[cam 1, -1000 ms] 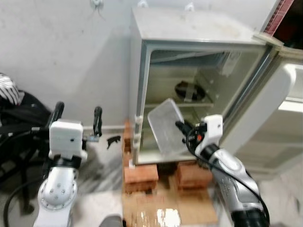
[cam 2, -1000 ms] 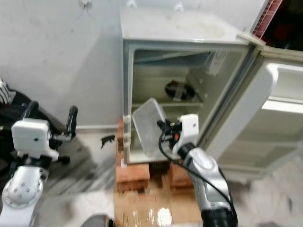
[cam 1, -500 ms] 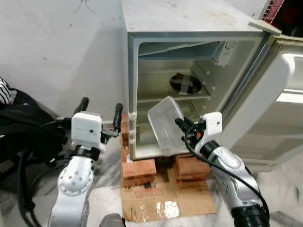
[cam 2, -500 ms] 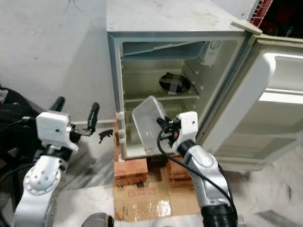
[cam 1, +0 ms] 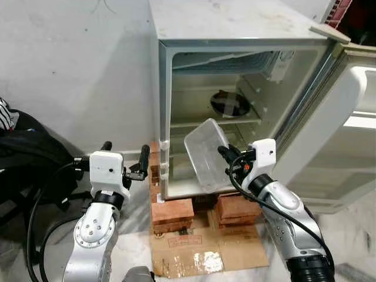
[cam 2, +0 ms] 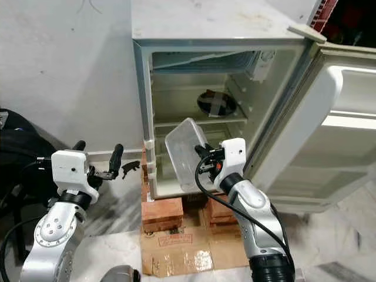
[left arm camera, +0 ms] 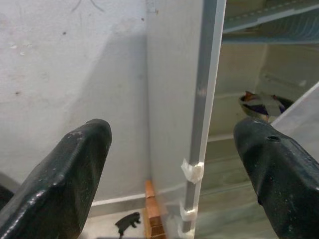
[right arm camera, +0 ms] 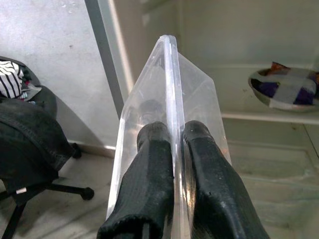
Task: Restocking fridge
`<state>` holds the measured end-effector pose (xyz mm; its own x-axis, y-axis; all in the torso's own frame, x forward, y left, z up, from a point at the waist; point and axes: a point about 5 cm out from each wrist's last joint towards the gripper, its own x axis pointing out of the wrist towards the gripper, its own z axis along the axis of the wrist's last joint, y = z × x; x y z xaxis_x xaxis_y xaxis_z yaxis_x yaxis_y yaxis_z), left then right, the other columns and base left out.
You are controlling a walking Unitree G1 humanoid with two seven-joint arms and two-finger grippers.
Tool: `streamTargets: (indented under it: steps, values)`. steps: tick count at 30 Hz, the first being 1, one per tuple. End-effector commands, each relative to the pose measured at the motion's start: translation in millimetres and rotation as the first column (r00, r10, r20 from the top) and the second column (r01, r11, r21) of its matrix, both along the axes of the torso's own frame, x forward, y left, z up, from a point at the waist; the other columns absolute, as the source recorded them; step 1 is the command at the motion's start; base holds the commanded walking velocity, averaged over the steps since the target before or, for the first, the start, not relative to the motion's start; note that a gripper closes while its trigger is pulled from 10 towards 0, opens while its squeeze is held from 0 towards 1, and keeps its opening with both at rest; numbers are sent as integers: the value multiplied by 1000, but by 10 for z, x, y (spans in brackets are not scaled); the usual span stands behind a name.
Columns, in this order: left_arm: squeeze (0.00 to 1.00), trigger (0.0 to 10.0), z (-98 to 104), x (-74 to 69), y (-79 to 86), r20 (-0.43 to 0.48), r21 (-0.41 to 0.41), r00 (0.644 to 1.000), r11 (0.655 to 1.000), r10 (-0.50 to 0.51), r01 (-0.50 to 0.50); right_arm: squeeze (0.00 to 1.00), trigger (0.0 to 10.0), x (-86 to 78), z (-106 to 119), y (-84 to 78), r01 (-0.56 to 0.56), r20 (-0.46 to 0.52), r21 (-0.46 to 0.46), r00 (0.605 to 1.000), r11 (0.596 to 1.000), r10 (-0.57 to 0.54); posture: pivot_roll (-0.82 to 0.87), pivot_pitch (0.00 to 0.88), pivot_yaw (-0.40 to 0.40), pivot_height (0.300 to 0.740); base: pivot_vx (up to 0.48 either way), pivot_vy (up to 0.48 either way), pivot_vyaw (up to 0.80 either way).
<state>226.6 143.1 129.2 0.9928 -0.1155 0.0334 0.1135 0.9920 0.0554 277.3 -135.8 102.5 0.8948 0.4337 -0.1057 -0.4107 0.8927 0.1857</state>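
Right wrist view: my right end effector (right arm camera: 172,149) pinched the clear container (right arm camera: 164,94) by its rim; it should enter the fridge (cam 1: 235,35) level, left end effector (cam 1: 124,158) spread empty.

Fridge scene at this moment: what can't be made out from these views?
- Whether the clear container, pinched at its rim by the right gripper, holds anything: its walls are hazy.
- Contents of the bowl on the fridge shelf: covered, too small.
- The lower compartment floor: hidden behind the container.
- Door shelves: cut off by the eye views' edge.
- Left gripper is open, empty.
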Motion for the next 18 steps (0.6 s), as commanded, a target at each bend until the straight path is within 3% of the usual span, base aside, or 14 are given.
streamTargets:
  steps: [1, 18]
  values:
    - [0, 10000, -26, -5, -32, -18, -8, 1000, 1000, -24, 24, 0, 10000, 29, 28, 1, 8, 10, -11, 1000, 1000, -8, 109, 0, -69, 740, 304, 0, 0]
    - [0, 10000, -52, -12, -54, -31, -7, 998, 999, -48, 48, 0, 10000, 108, 78, -6, 67, 35, -8, 997, 998, -66, 112, 0, -66, 740, 320, 0, 0]
